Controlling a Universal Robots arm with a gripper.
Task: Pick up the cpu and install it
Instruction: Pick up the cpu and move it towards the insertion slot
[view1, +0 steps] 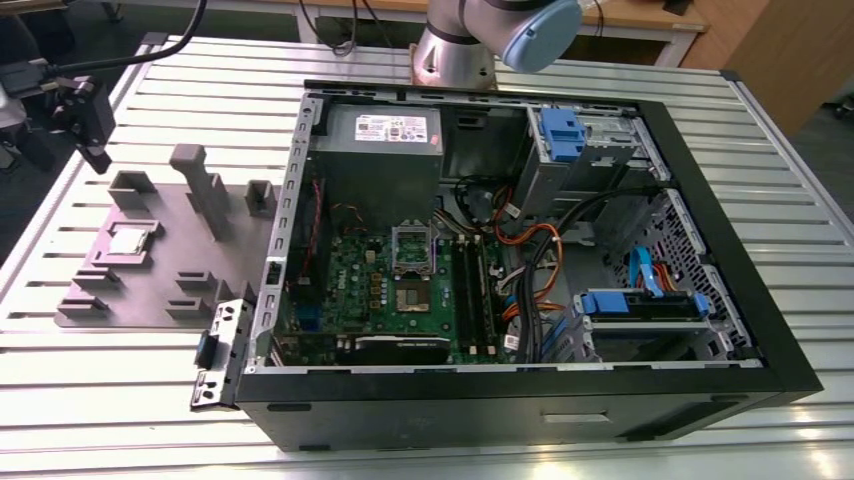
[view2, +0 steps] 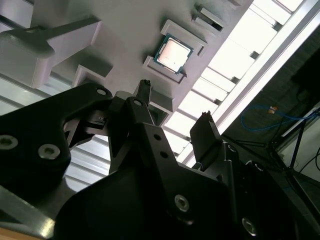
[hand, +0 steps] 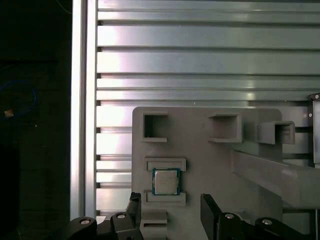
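**Cpu rests in its tray; gripper open and empty**

In the exterior view, an open computer case (view1: 534, 420) fills the centre and right of the slatted metal table (view1: 120, 400). At the exterior view's left lies a grey tray (view1: 147, 290) with raised blocks and 1 tall post (view1: 200, 185), which stands between the cpu (view1: 130, 241) and the case. The cpu lies flat in a shallow pocket at middle left, a small square with a pale shiny top and a dark rim. The gripper (view1: 91, 140) hangs at upper left, apart from it. In both wrist views its 2 fingers (view2: 205, 132) (hand: 210, 212) stand wide apart, holding nothing.
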